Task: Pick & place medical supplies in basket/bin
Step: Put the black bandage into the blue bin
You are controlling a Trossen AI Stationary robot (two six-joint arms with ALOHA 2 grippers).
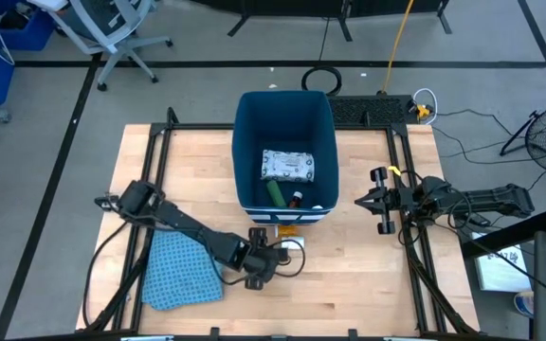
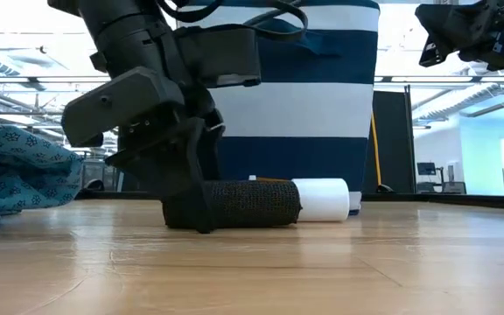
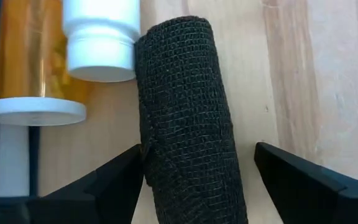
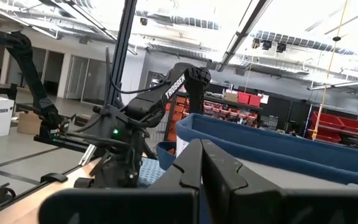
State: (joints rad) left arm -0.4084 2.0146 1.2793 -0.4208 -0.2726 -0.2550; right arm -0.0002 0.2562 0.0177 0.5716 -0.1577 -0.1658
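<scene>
A black mesh-textured roll (image 3: 188, 112) lies on its side on the table, just in front of the dark-blue bin (image 1: 287, 114). My left gripper (image 3: 197, 155) is open and down at the table, one finger on each side of the roll. Beside the roll lie a white bottle (image 3: 101, 37) and an orange vial with a white cap (image 3: 33, 62). In the bin I see the white green-printed packet (image 1: 287, 165), the green block (image 1: 276, 192) and the small brown bottle (image 1: 295, 199). My right gripper (image 1: 360, 200) is shut and hovers right of the bin. My left gripper comes down at the black roll from above, fingers across it. One finger (image 3: 114, 180) stands right at the roll's side (image 3: 151, 168); I cannot tell whether it touches. The other finger (image 3: 297, 177) is clearly apart. The roll rests on the table.
A crumpled blue patterned cloth (image 1: 180, 270) lies on the table left of my left gripper. The bin's near wall (image 2: 304, 96) rises right behind the roll and bottle (image 2: 322, 199). Bare wood lies toward the near edge and to the right.
</scene>
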